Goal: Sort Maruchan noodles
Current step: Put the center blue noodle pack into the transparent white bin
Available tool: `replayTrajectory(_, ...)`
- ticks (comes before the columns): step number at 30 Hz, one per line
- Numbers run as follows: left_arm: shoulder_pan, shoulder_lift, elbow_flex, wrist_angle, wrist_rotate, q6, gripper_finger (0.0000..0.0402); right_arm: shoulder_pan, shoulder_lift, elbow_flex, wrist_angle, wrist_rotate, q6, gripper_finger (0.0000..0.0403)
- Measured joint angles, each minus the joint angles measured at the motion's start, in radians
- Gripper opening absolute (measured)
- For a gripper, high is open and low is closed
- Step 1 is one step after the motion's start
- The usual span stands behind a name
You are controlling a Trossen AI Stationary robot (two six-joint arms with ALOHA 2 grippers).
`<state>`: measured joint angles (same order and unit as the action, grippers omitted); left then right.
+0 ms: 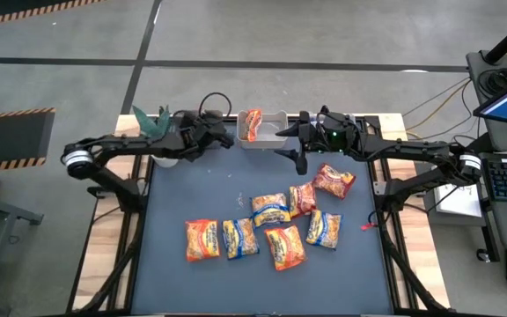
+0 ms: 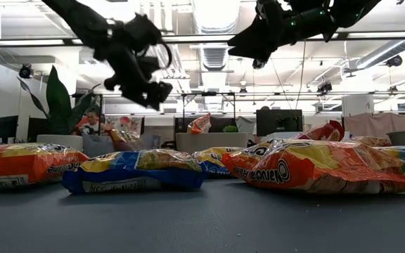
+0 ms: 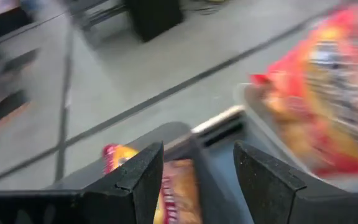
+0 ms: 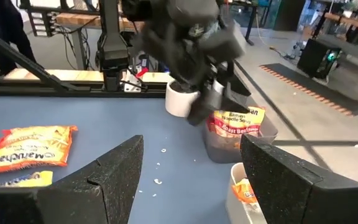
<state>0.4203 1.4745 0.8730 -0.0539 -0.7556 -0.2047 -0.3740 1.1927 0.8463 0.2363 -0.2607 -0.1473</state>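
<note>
Several Maruchan noodle packets lie flat on the dark table: orange ones point(image 1: 202, 239) point(image 1: 286, 246), blue-and-yellow ones point(image 1: 239, 238) point(image 1: 324, 227), dark red ones point(image 1: 334, 180). An orange packet point(image 1: 252, 123) leans in a clear bin point(image 1: 271, 134) at the far edge. A red-and-yellow packet point(image 4: 236, 122) stands in a second, grey bin point(image 4: 229, 146). My left gripper point(image 4: 213, 102) point(image 3: 197, 177) hovers open just above that packet, with nothing between its fingers. My right gripper point(image 1: 293, 148) point(image 4: 191, 174) is open and holds nothing, raised beside the first bin.
A white pot point(image 4: 179, 99) with a green plant point(image 1: 152, 121) stands at the far left corner, behind my left arm. The near edge of the table, in front of the packets, is bare mat. Wooden side rails point(image 1: 104, 238) border the table. Desks and equipment stand to the right.
</note>
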Motion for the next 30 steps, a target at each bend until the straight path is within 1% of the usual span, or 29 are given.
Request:
replayTrajectory(3,-0.04,-0.067,0.0,-0.056,0.135,0.12,0.0178,0.0,0.0,0.0,0.0,0.0,0.057,0.0256)
replayTrajectory(5,-0.069,-0.11,-0.003,-0.108,0.266,0.188,0.0178,0.001,0.0,0.0,0.0,-0.001,0.098,0.0256)
replayTrajectory(9,-0.123,-0.178,-0.021,-0.198,0.566,0.287,0.0178,0.021,0.002,0.0,-0.027,-0.001,0.189,0.0255)
replayTrajectory(11,-0.148,-0.2,-0.03,-0.203,0.652,0.298,0.0178,0.045,0.002,0.0,-0.06,-0.002,0.228,0.0253)
replayTrajectory(13,-0.17,-0.213,-0.036,-0.206,0.677,0.3,0.0178,0.076,0.002,0.0,-0.082,-0.001,0.279,0.0247)
replayTrajectory(18,-0.22,-0.212,-0.038,-0.203,0.679,0.343,0.0178,0.176,0.002,0.0,-0.09,-0.005,0.416,0.0228)
replayTrajectory(26,-0.274,-0.148,-0.038,-0.182,0.681,0.354,0.0178,0.301,0.026,0.0,-0.113,0.006,0.666,0.0189)
replayTrajectory(30,-0.288,-0.114,-0.038,-0.168,0.683,0.354,0.0178,0.342,0.075,0.001,-0.138,0.024,0.733,0.0164)
